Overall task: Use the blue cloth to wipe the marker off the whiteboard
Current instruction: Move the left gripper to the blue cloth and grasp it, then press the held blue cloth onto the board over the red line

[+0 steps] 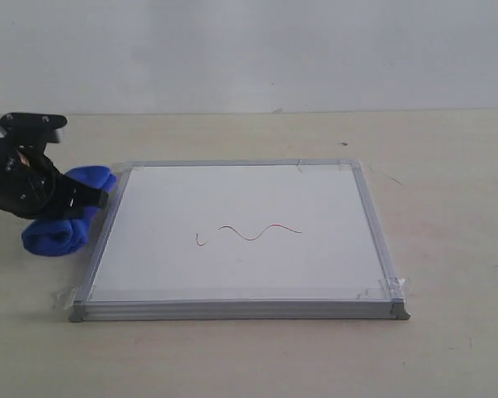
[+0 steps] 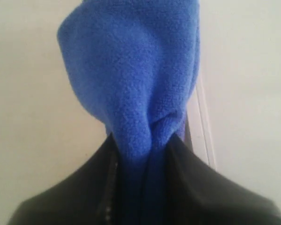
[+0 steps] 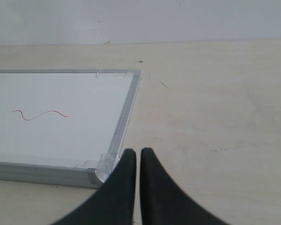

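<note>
The blue cloth (image 2: 131, 70) is pinched between the clamped fingers of the left gripper (image 2: 143, 145) and bunches out past the tips. The whiteboard (image 1: 232, 199) frame runs just beside it. The marker (image 1: 249, 232) squiggle lies mid-board, well apart from that gripper. The right gripper (image 3: 138, 157), its fingers drawn together on nothing, is well away from the board.

Left arm: black, low down at the left side of the exterior view.
Left claw (image 2: 143, 147): squeezed tight on the blue cloth (image 2: 131, 70).
Right claw (image 3: 138, 157): two black fingers almost touching.
</note>
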{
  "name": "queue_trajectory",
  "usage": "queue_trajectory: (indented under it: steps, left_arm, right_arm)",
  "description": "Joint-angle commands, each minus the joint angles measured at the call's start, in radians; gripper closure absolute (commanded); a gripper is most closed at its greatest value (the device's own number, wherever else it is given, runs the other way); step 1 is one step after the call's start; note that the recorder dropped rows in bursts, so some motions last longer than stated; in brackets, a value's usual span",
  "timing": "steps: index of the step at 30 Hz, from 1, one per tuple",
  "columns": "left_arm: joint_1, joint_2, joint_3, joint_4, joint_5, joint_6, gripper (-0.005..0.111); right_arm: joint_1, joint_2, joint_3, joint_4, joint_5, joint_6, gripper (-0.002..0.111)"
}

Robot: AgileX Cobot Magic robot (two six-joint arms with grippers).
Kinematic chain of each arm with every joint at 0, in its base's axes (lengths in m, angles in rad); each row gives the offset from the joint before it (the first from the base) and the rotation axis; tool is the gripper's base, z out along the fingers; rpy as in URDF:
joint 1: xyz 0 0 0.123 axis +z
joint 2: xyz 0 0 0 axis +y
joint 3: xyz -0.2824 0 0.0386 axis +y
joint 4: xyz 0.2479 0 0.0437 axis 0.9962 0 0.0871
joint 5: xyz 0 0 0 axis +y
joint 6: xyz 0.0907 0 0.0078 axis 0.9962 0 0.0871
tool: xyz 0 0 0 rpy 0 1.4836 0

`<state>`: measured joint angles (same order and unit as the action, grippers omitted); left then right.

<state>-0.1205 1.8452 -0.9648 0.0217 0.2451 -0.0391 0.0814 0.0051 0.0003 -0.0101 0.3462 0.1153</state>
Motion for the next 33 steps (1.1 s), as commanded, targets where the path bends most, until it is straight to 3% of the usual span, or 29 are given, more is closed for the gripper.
queue_trajectory:
  steps: [1,6,12,19,26,33]
  left_arm:
    - [-0.016,-0.118,-0.067,-0.003,0.091,0.039,0.102]
    - [-0.099,-0.152,-0.097,-0.007,0.138,0.195,0.102]
    - [-0.212,-0.054,-0.116,-0.036,0.034,0.19,0.102]
    - [-0.29,0.139,-0.253,-0.052,0.052,0.19,0.102]
    - [-0.3,0.274,-0.403,-0.049,0.238,0.196,0.102]
    - [-0.381,0.307,-0.407,-0.05,0.307,0.275,0.102]
  right_arm:
    - [-0.003,-0.005,0.0,-0.001,-0.005,-0.002,0.108]
    - [-0.003,-0.005,0.0,-0.001,-0.005,-0.002,0.108]
    - [-0.003,-0.005,0.0,-0.001,-0.005,-0.002,0.108]
    - [-0.003,-0.005,0.0,-0.001,-0.005,-0.002,0.108]
    - [-0.003,-0.005,0.0,-0.001,-0.005,-0.002,0.108]
    - [-0.003,-0.005,0.0,-0.001,-0.005,-0.002,0.108]
